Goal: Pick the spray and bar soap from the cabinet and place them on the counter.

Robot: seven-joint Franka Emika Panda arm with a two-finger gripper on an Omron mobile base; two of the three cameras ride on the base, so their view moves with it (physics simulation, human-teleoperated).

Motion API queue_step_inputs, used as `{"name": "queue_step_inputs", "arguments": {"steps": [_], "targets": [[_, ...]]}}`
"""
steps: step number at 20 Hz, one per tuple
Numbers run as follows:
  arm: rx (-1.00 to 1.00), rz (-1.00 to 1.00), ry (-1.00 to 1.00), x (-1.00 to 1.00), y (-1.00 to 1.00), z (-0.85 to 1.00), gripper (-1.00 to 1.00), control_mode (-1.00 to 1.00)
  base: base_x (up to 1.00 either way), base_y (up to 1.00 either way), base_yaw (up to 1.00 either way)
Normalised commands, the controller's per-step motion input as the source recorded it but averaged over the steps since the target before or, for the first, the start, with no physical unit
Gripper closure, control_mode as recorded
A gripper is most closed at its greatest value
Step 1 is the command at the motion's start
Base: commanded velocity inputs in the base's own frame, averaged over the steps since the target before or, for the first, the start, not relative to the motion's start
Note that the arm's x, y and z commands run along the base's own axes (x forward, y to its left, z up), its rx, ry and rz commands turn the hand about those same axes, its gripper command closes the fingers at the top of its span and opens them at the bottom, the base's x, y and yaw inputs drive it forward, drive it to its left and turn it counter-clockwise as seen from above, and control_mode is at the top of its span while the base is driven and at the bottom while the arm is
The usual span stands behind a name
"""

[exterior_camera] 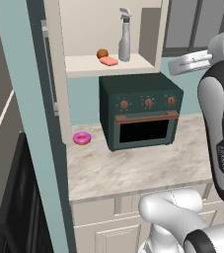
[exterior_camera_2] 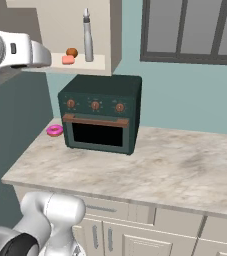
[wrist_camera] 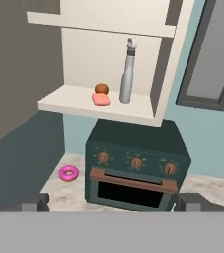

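Note:
The cabinet (exterior_camera: 84,65) (exterior_camera_2: 97,62) (wrist_camera: 74,99) stands open above the oven. On its cream shelf the grey spray (exterior_camera: 124,42) (exterior_camera_2: 88,37) (wrist_camera: 127,76) stands upright. The salmon-pink bar soap (exterior_camera: 109,61) (exterior_camera_2: 68,60) (wrist_camera: 101,99) lies flat just left of it. The beige marbled counter (exterior_camera: 133,165) (exterior_camera_2: 160,165) (wrist_camera: 207,188) runs below. My gripper (wrist_camera: 112,203) is open and empty. It hangs well back from the shelf, higher than the oven, and faces the cabinet.
A small orange-brown ball (exterior_camera: 101,53) (wrist_camera: 101,88) sits behind the soap. A dark-green oven (exterior_camera: 140,116) (exterior_camera_2: 100,110) (wrist_camera: 135,163) stands on the counter under the shelf, with a pink donut (exterior_camera: 82,138) (exterior_camera_2: 54,130) (wrist_camera: 68,173) to its left. A window (exterior_camera_2: 195,30) is at right.

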Motion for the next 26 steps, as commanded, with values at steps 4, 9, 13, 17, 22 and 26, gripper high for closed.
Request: {"name": "queue_step_inputs", "arguments": {"steps": [4,9,13,17,22,26], "targets": [[0.00,-0.01,-0.14,0.16,0.00,0.00,-1.00,-1.00,0.00,0.00,0.00],[0.01,0.00,-0.12,0.23,0.00,-0.05,-1.00,-1.00,0.00,0.00,0.00],[0.01,0.00,-0.05,0.19,0.00,0.01,-1.00,-1.00,0.00,0.00,0.00],[0.00,0.00,-0.01,0.18,0.01,0.11,-1.00,-1.00,0.00,0.00,0.00],[0.00,0.00,0.00,0.09,0.00,0.19,-1.00,-1.00,0.00,0.00,0.00],[0.00,0.00,0.00,0.05,0.00,0.20,-1.00,-1.00,0.00,0.00,0.00]]}}
